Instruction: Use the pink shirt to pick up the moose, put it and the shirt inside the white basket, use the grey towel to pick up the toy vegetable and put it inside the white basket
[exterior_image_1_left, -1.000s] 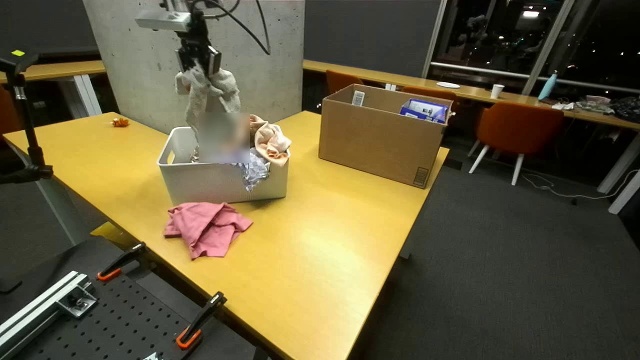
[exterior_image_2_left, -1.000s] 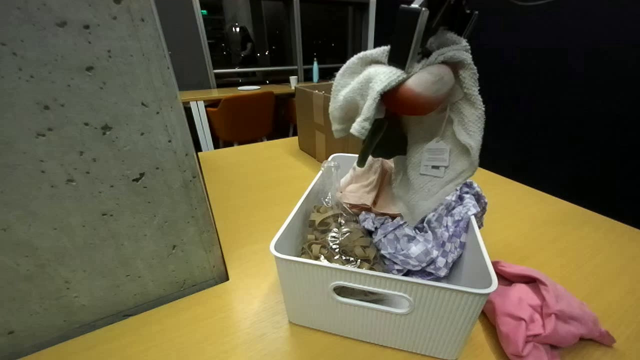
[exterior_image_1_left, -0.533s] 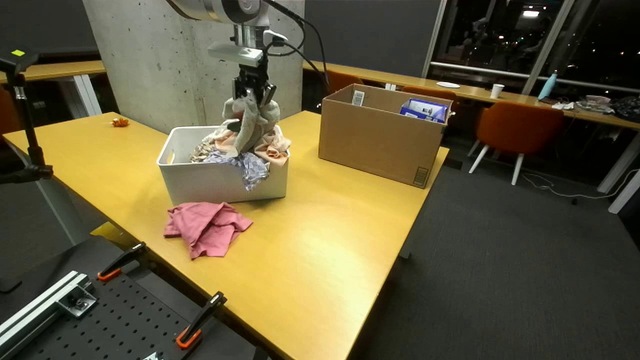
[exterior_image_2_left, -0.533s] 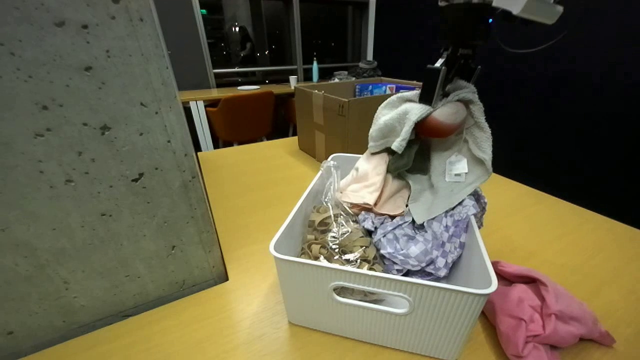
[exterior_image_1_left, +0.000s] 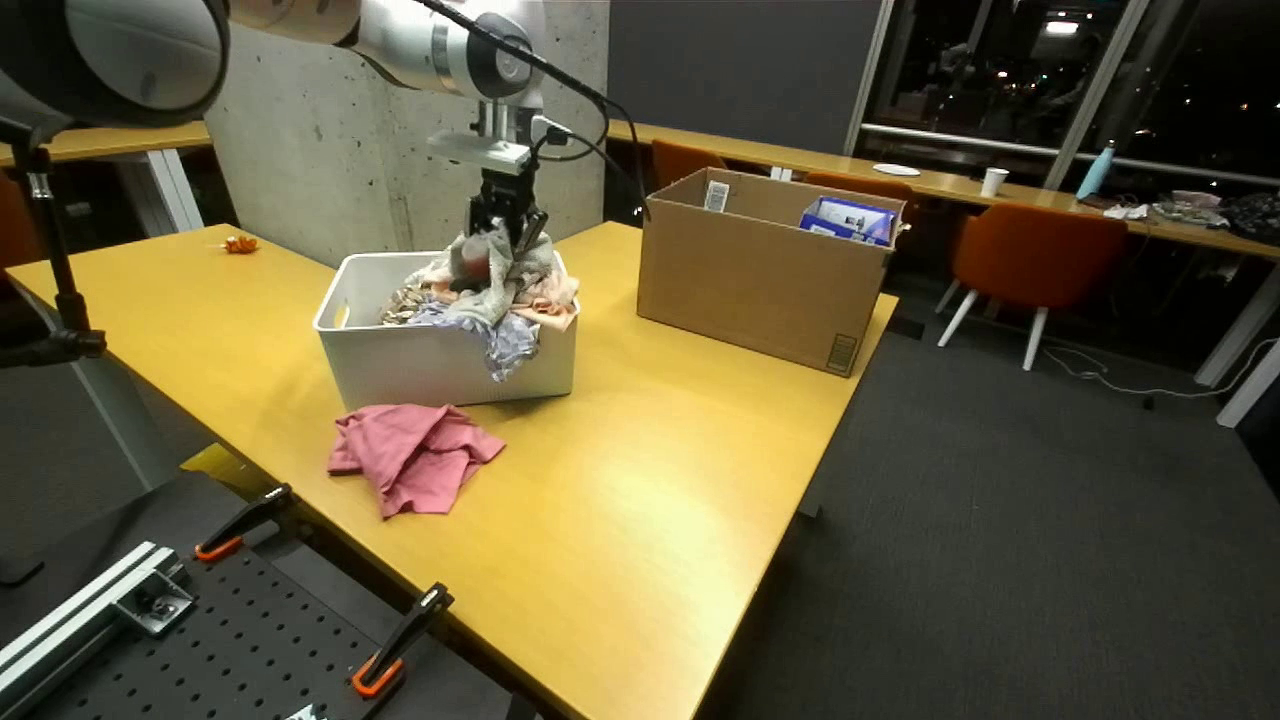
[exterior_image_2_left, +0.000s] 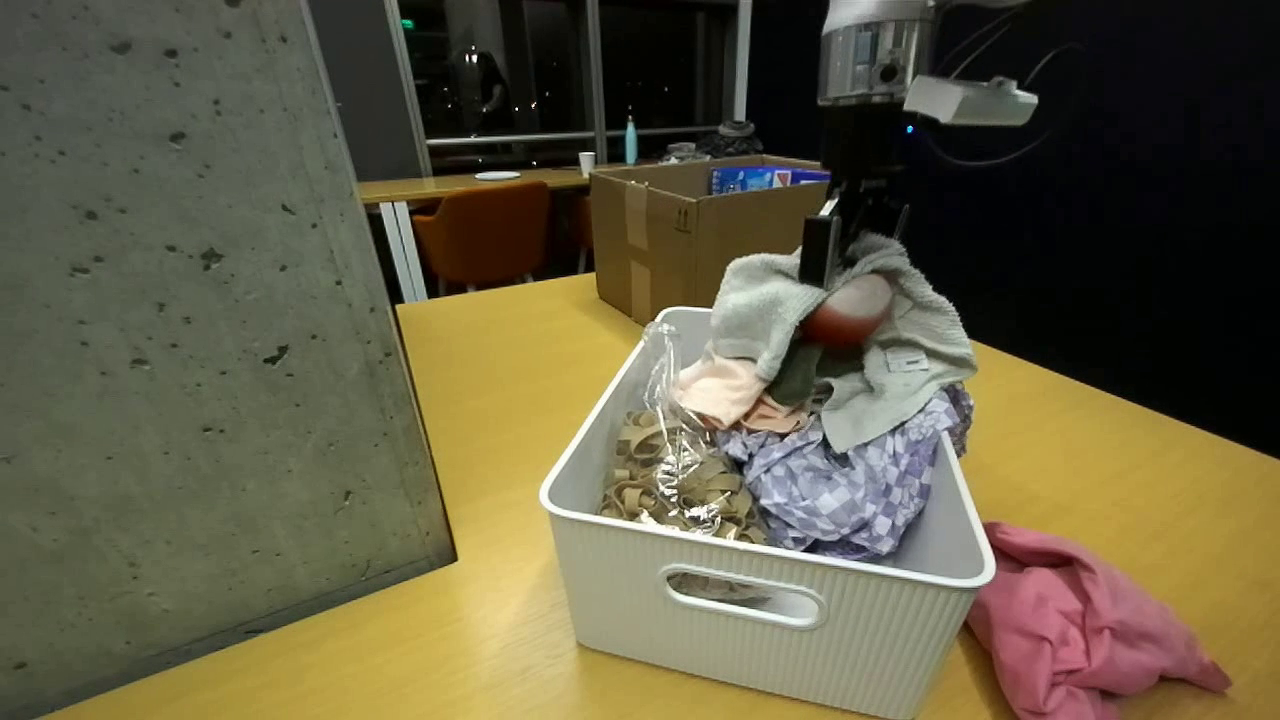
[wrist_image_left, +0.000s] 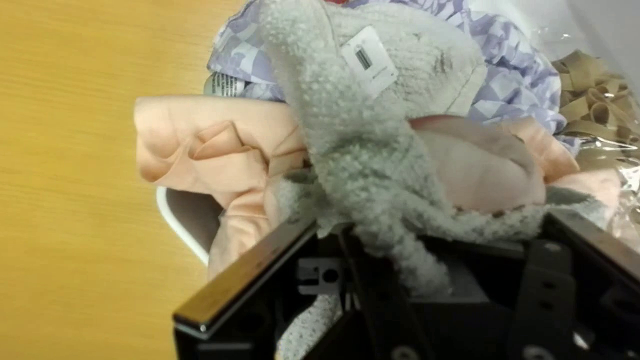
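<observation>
Over white basket (exterior_image_2_left: 745, 645), pincer (wrist_image_left: 432, 220) is clamped on grey towel (wrist_image_left: 370, 155): likely soft, light, best held bunched round toy vegetable (exterior_image_2_left: 848, 312).

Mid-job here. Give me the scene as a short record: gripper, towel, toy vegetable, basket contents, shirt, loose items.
gripper: over the white basket, closed on the grey towel
toy vegetable: partly wrapped in the towel, red side showing
basket contents: purple checked cloth and peach cloth, both spilling over the rim; clear bag of tan loops
pink shirt: on the table, outside the basket
loose item: small orange thing, too small to identify
not yet done: towel release
</observation>
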